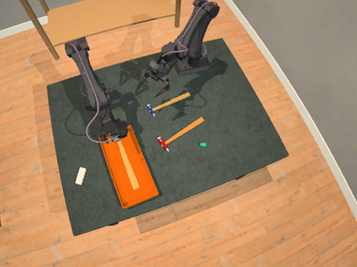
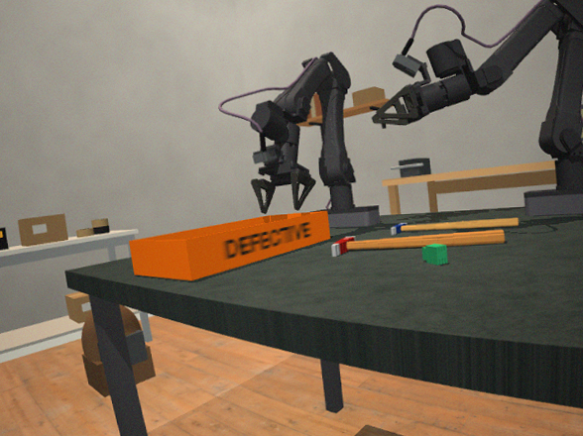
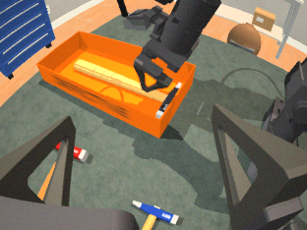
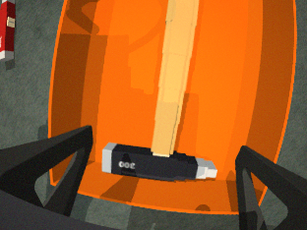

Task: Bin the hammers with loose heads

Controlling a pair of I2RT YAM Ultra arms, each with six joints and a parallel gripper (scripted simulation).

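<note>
The black-headed hammer [image 1: 127,163] [image 3: 113,76] [image 4: 148,164] lies inside the orange bin [image 1: 144,162] [image 2: 168,255] [image 3: 143,123], its head near the end by the arms. My right gripper [image 2: 280,210] [image 4: 166,144] is open and empty above that head. The blue-headed hammer [image 1: 171,101] [image 2: 457,225] [image 3: 157,212] and the red-headed hammer [image 1: 184,131] [image 2: 422,240] [image 4: 7,29] lie flat on the table, beside the bin. My left gripper [image 1: 147,94] [image 3: 140,117] is open and empty, raised above the table near the blue head. Whether any head is loose cannot be seen.
A small green block [image 1: 202,144] [image 2: 435,254] lies beyond the red hammer's handle. A white block [image 1: 81,175] lies on the other side of the bin. The bin's far end is close to the table's front edge.
</note>
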